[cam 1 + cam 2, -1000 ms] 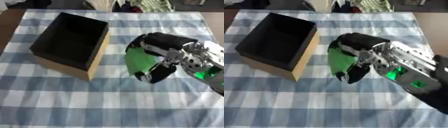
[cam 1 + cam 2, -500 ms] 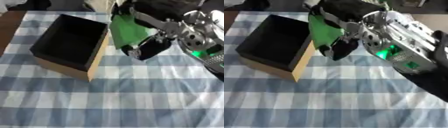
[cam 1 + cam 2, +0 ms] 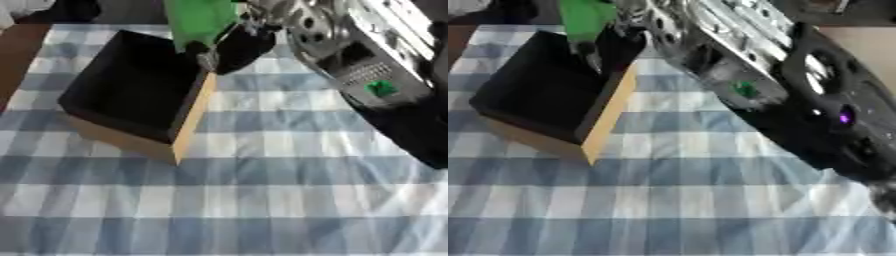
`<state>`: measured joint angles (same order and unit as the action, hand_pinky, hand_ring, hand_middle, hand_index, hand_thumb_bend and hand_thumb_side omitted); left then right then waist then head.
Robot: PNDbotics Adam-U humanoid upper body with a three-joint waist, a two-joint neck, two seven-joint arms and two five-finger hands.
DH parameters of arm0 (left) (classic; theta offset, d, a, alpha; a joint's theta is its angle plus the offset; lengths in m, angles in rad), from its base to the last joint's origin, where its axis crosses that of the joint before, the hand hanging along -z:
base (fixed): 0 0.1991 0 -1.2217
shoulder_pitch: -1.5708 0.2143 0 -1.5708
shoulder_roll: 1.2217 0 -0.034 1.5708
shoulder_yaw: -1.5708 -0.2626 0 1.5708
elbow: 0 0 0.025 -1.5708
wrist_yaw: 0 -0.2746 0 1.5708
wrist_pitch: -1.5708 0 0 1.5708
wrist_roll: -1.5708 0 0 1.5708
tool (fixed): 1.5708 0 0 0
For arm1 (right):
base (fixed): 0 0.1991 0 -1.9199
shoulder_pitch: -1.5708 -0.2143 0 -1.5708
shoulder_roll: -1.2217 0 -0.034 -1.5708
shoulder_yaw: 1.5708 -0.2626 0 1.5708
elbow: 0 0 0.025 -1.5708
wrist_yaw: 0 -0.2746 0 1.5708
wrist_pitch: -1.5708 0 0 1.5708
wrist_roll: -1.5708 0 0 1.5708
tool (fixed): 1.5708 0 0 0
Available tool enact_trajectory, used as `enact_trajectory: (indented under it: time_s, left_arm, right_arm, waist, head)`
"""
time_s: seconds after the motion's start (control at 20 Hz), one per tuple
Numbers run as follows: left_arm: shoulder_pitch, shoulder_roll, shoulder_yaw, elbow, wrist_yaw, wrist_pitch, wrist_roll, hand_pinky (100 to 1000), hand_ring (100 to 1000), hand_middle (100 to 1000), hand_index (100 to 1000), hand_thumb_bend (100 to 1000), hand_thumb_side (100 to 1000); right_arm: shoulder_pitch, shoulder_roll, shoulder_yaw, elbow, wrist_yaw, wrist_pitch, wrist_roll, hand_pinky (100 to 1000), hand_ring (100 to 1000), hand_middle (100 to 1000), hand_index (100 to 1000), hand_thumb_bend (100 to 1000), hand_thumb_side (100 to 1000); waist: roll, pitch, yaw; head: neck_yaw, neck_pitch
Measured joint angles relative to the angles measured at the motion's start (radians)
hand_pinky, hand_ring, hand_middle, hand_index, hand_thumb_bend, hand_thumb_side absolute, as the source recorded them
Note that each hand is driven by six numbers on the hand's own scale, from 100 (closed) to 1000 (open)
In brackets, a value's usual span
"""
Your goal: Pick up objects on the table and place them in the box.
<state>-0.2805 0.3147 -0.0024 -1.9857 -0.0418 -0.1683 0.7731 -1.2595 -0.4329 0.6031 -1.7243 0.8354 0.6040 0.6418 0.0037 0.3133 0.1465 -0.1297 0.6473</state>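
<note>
Checked cloth (image 3: 289, 200) looks bare; at upper centre, right hand (image 3: 249, 42) clamps a green object (image 3: 199, 20) above the box (image 3: 131, 95), release remaining.

The box (image 3: 131, 100) stands open-topped with its dark inside bare, so I can come in from above. My right arm (image 3: 798, 100) crosses the worktop (image 3: 262, 200) to the box's right, my fingers (image 3: 236, 45) at its far right rim, blocking that side. The cloth in front of the box lies free.

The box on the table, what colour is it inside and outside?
The box is black inside, with tan cardboard outer walls; the left eye view shows it best.
</note>
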Motion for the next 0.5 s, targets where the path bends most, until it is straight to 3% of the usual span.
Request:
enact_trajectory:
  time_s: [0.5]
  left_arm:
    - [-0.006, -0.008, -0.006, 0.0, 0.009, -0.003, -0.004, 596, 740, 584, 708, 332, 346]
  right_arm:
    - [-0.03, 0.216, -0.034, 0.258, 0.149, -0.005, 0.005, 880, 836, 545, 667, 100, 100]
  waist:
    - [0.0, 0.0, 0.016]
  head:
    - [-0.04, 0.0]
